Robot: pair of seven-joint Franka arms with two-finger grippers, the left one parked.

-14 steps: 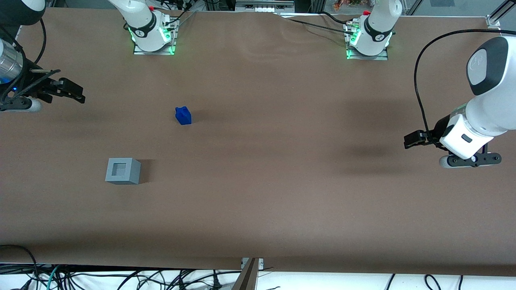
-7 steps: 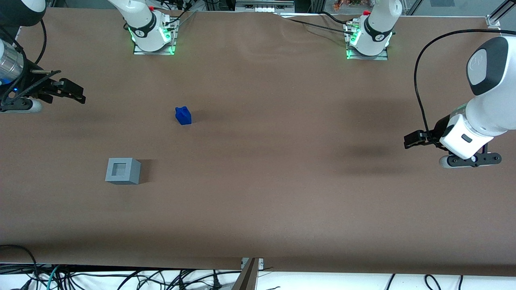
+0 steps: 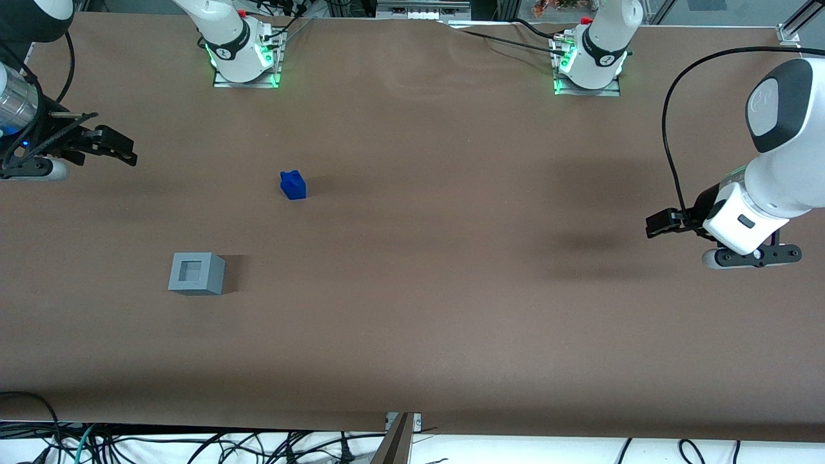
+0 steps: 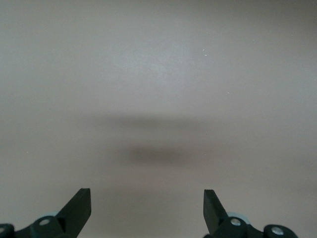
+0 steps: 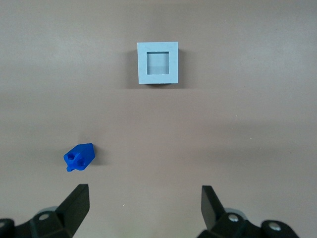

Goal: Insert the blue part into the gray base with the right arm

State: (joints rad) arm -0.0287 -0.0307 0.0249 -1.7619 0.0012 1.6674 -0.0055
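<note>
Above the brown table, the black two-finger gripper (image 5: 143,210), fingers spread and empty, overlooks the small bright-blue plastic block (image 5: 79,157) and the light-gray plastic cube (image 5: 157,63), presumably for approach.

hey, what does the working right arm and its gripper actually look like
The right arm is white with black joint bands and green lights glowing at its base. Its wrist carries a shiny silver cylinder with a thin looped black cable and a small blue light. The gripper, at the working arm's end of the table, is black with two wedge-shaped fingers, open.
</note>
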